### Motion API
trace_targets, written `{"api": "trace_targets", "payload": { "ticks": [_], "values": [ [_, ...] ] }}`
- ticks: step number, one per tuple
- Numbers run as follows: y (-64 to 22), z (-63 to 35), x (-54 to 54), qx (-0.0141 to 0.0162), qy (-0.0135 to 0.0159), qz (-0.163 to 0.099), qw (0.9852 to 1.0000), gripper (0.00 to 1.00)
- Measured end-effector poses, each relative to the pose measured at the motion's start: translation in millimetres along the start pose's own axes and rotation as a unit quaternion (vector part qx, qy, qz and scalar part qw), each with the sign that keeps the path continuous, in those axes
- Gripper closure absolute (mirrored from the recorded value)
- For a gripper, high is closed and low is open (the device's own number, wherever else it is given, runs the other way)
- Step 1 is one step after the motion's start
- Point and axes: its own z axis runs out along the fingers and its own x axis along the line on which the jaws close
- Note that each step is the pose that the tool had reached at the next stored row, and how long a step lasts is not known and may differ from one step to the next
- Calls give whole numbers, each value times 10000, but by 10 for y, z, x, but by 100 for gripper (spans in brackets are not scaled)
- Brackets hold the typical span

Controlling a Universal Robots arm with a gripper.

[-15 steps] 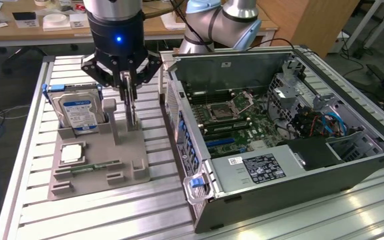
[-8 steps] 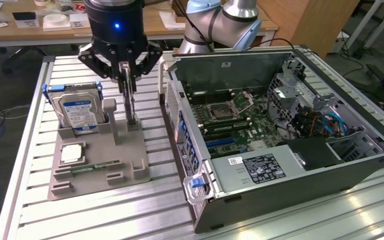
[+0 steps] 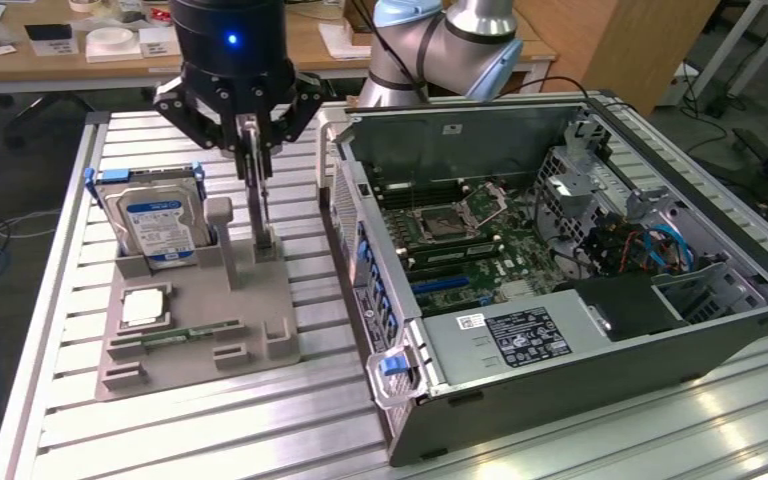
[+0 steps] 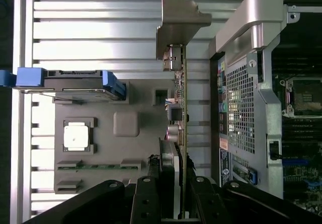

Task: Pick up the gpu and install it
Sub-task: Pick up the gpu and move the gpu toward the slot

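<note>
One card gripped, none installed yet.
The gripper (image 3: 256,150) is pinching the top edge of the gpu (image 3: 263,205) between narrowly parted jaws. The card is standing upright on edge at its slot in the grey holder (image 3: 197,335), near the hard drive (image 3: 157,222). I cannot tell whether it is clearing that slot. The open computer case (image 3: 464,130) is sitting just beside the holder with no card in it, so the move across and the install itself are looking undone.

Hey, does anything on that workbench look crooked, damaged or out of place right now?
Nothing stands out. The gpu stands upright on edge at the grey holder, held straight by the gripper. The hard drive sits upright in its slot, and the computer case lies open beside them; nothing spilled or visibly damaged.
</note>
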Motion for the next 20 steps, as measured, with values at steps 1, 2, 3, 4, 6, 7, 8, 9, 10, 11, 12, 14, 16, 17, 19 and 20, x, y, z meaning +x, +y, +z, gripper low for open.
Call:
{"api": "trace_targets", "payload": {
  "ticks": [1, 2, 3, 4, 6, 7, 8, 9, 10, 11, 12, 14, 16, 17, 19, 20],
  "values": [
    [2, -13, 0, 0, 0, 0, 10000, 72],
    [3, -25, 0, 0, 0, 0, 10000, 72],
    [5, -38, -1, 0, 0, 0, 10000, 72],
    [6, -50, -1, -1, 0, 0, 10000, 72],
    [9, -73, -1, -1, 0, 0, 10000, 72],
    [10, -84, -1, -2, 0, 0, 10000, 72],
    [12, -95, -2, -2, 0, 0, 10000, 72],
    [13, -106, -2, -2, 0, 0, 10000, 72],
    [15, -119, -2, -2, 0, 0, 10000, 72],
    [16, -130, -2, -3, 0, 0, 10000, 72],
    [17, -143, -2, -4, 0, 0, 10000, 72],
    [21, -171, -3, -4, 0, 0, 10000, 72],
    [24, -192, -3, 2, 0, 0, 10000, 72],
    [23, -192, -4, 76, -3, -2, 10000, 72],
    [24, -194, -3, 262, -7, -6, 9997, 72],
    [24, -193, -3, 351, -9, -8, 9994, 72]
  ]
}}
